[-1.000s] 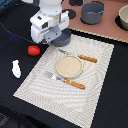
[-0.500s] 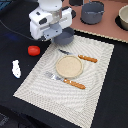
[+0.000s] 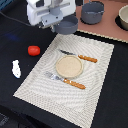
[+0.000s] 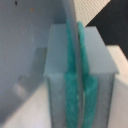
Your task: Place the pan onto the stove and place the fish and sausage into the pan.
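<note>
Black tabletop point(image 3: 107, 95) under everything, pale woven rectangular placemat point(image 3: 45, 87) spread across the middle. Round beige plate point(image 3: 68, 66) at placemat centre, steel knife with orange handle point(image 3: 80, 56) just beyond it, steel fork with orange handle point(image 3: 65, 80) on the near side. Small bright red rounded sausage point(image 3: 33, 50) on bare black surface off the placemat's edge toward the exterior view's left; small white uneven fish piece point(image 3: 16, 68) a little nearer the camera, also on bare table, apart from the sausage. Flat pinkish-brown stove board point(image 3: 107, 27) at the far side toward the exterior view's right, larger grey pot point(image 3: 92, 12) sitting on it, pale round bowl-like item point(image 3: 123, 17) cut off at the frame edge. Small grey-blue round saucepan point(image 3: 66, 23) beside the stove's edge at the placemat's far corner, partly under the white arm; lifted off the table, handle not visible. White gripper point(image 3: 59, 22) right at the pan's rim. Wrist view: teal-padded fingers point(image 4: 75, 95) pressed against both faces of a thin grey wall, pan rim point(image 4: 70, 25), clamped on it, pale grey pan interior filling one side of that view.
</note>
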Controlling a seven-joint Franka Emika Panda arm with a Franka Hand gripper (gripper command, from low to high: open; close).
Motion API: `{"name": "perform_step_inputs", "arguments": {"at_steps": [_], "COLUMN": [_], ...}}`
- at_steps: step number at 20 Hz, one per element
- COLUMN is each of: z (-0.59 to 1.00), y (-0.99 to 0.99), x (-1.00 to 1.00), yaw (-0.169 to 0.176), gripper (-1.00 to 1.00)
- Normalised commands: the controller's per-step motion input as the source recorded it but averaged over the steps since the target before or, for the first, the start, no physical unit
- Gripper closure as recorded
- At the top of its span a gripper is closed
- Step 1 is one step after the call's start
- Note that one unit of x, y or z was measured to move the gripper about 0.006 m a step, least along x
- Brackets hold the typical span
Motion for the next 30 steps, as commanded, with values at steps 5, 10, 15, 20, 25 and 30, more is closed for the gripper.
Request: {"name": "perform_step_inputs", "arguments": {"at_steps": [5,10,15,20,25,30], "z": [0.12,0.0,-0.03,0.0,-0.01,-0.09], "y": [0.68,0.72,0.75,0.62,0.46,0.43], "x": [-0.48,-0.45,-0.29,0.08,0.28,0.22], "yaw": [0.005,0.003,0.0,0.0,0.0,0.0], "gripper": [1.0,1.0,1.0,1.0,1.0,1.0]}}
